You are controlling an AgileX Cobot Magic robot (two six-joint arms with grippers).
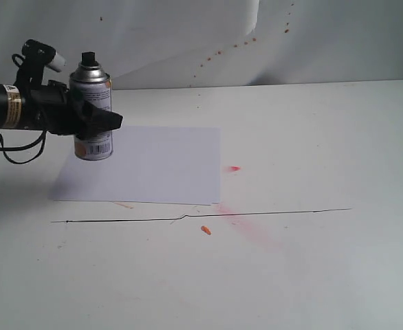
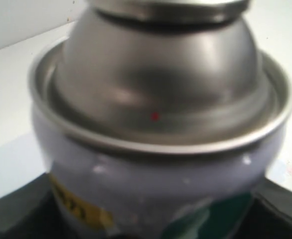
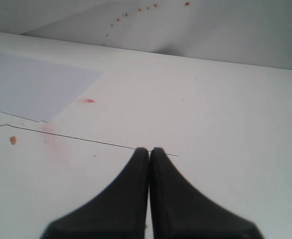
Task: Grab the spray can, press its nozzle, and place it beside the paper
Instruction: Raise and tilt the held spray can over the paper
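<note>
The white tabletop (image 1: 311, 275) carried little: the paper (image 1: 153, 165) lay flat toward its left side, probably as the target for the spray and the marker for the later set-down.

Over the sheet's left end the left claw (image 1: 98, 120) reached in from the side. Its jaws stood fairly wide and were clamped on the middle of the spray can (image 1: 95, 146), which it held upright. Gripping at mid-body left the top free, which looked deliberate, since something must come down on it from above. The can's base appeared to hang just over the paper, though I could not tell for sure whether it touched. In the left wrist view the silver dome (image 2: 156, 99) filled the picture, blurred by closeness.

The right claw (image 3: 149, 154) hovered well above bare tabletop to the right, jaws pressed together and holding nothing; likely the presser.

The black nozzle (image 1: 88, 58) stood exposed and untouched.

A red smear (image 1: 234, 168) lay just beside the paper's right edge.
</note>
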